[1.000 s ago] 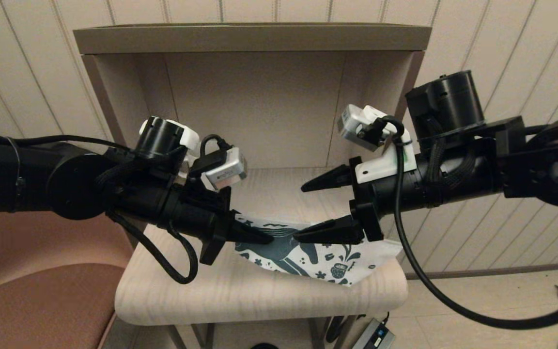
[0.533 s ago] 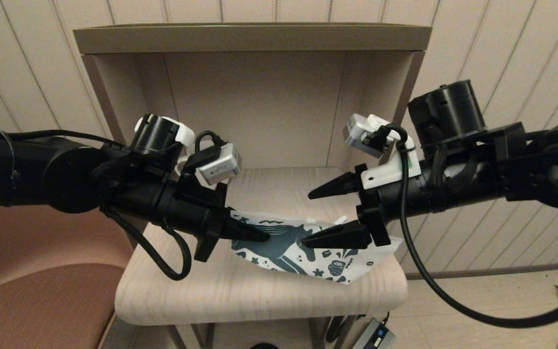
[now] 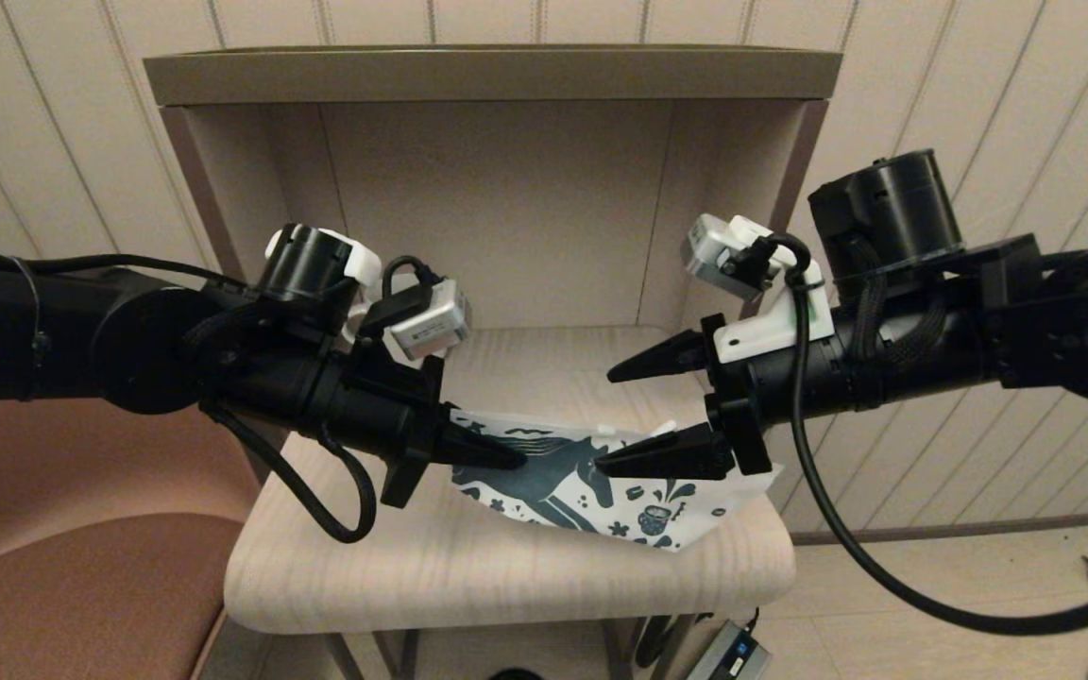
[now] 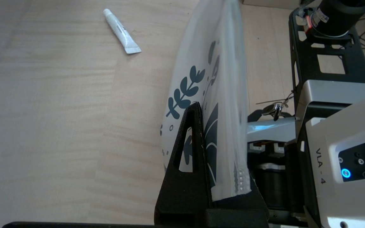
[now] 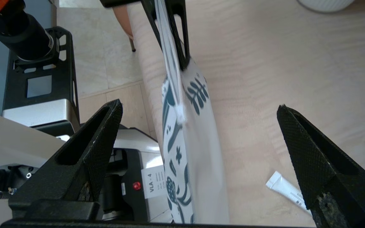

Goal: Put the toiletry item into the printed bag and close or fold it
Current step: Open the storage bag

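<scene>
Above the pale wooden shelf [image 3: 468, 567], the left gripper [image 3: 497, 458] pinches one edge of the printed bag [image 3: 601, 491], holding it upright. Opposite, the right gripper [image 3: 634, 416] hangs spread wide, while the toiletry tube [image 4: 121, 31] lies on the shelf behind the bag.

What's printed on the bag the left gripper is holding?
Dark teal horse, leaves and flowers on the white printed bag, clearest in head view.
</scene>
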{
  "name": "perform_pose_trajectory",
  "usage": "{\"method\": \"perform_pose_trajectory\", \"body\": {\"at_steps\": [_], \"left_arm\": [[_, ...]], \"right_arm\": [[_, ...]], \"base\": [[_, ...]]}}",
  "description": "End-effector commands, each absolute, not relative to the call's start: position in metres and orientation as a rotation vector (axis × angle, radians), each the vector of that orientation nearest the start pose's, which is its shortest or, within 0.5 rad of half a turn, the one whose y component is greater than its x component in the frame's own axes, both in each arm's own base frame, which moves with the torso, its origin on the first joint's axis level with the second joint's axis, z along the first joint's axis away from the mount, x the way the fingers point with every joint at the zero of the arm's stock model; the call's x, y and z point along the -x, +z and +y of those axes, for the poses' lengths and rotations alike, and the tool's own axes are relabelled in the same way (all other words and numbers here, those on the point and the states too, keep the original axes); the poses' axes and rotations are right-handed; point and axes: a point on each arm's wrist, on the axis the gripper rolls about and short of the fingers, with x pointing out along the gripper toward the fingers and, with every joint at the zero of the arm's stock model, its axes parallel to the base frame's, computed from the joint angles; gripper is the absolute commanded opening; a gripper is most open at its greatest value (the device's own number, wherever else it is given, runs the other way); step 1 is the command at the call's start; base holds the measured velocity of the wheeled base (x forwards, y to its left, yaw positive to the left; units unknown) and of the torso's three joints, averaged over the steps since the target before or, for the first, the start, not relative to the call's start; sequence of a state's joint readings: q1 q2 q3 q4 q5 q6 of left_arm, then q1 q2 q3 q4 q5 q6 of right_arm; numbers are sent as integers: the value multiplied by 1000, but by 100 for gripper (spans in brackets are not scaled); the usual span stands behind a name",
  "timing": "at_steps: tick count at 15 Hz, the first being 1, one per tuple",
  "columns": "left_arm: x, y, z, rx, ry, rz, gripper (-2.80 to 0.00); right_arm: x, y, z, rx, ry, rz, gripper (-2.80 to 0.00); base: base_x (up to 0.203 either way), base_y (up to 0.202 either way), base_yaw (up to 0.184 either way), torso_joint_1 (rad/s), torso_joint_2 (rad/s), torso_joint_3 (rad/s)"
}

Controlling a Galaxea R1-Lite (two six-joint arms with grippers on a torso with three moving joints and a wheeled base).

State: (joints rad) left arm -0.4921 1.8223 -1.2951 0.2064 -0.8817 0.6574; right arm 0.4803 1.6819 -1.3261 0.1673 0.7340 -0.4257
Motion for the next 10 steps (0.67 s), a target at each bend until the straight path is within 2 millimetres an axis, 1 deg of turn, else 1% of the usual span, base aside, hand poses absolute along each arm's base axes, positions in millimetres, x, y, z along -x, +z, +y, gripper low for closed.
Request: {"method": "perform_pose_trajectory", "body": {"at_steps": [1,10], "left_arm": [[-286,204,-173,-371,-1504,314,-280],[-287,203,-173,-372,-1502,313,-280]], "right_arm": [[-266,260,156,293,1287,287,0],[-268,257,161,292,1298,297,0]], "base": [[0,0,0,0,0,0],[0,0,0,0,0,0]]}}
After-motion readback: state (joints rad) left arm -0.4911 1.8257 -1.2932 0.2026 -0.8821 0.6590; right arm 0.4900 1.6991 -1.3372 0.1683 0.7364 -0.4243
